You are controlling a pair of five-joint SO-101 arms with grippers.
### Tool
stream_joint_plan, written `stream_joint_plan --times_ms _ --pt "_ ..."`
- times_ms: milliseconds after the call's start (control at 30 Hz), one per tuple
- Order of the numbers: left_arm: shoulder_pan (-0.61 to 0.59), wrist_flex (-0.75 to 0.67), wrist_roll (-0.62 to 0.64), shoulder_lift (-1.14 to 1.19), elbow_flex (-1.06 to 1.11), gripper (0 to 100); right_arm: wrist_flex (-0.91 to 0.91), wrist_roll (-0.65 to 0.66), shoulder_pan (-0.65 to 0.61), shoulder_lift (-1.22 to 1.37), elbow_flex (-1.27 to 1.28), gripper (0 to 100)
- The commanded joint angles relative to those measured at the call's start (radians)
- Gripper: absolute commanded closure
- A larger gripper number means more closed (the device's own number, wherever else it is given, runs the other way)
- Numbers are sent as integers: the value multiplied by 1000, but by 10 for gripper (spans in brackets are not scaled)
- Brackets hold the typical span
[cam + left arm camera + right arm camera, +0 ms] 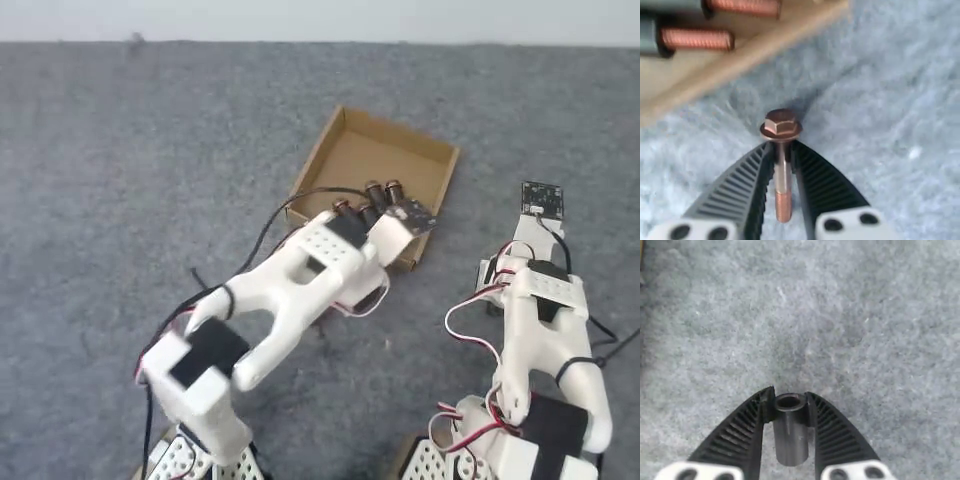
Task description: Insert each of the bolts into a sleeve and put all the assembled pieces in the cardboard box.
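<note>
Gripping a Bolt on the Left, a Sleeve on the Right

The left claw (782, 146) was clenched on a copper-coloured bolt (782, 167), its ribbed black fingers (747, 185) pressed to either side of the shank. The flanged hex head stuck out past the fingertips and the threaded end pointed back toward the wrist. The bolt was over the grey tabletop (130, 150), just outside a wall of the cardboard box (747, 62); whether it touched the tabletop could not be told.

Inside the box lay assembled pieces (692, 39), each a bolt with its copper thread poking out of a dark sleeve. In the high view, the left arm (290, 285) stretched to the near side of the cardboard box (385, 150), where four bolt heads (375, 190) showed close to the near wall.

The right claw (790, 399) was closed around a black sleeve (791, 437) (a short tube, its open bore facing away from the wrist), held over the tabletop. The right arm (540, 300) stood well apart from the box, to its right.
</note>
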Motion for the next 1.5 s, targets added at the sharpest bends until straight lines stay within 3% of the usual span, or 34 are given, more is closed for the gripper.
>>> stream_joint_plan --times_ms 0,133,267,467,800,1467 --pt "-64 -74 21 -164 108 988 -16 -12 12 -5 -58 992" --pt "-209 -123 58 -186 160 987 -15 -12 12 -5 -58 992" --pt "-362 -173 189 -187 182 987 -13 -11 12 -5 -58 992" --pt "-486 -230 362 -193 182 987 -12 -11 12 -5 -57 992" --pt "-514 -235 462 -187 176 926 -18 -9 12 -7 -51 992" --pt "-546 -193 463 -173 151 926 -18 -8 12 -7 -49 992"
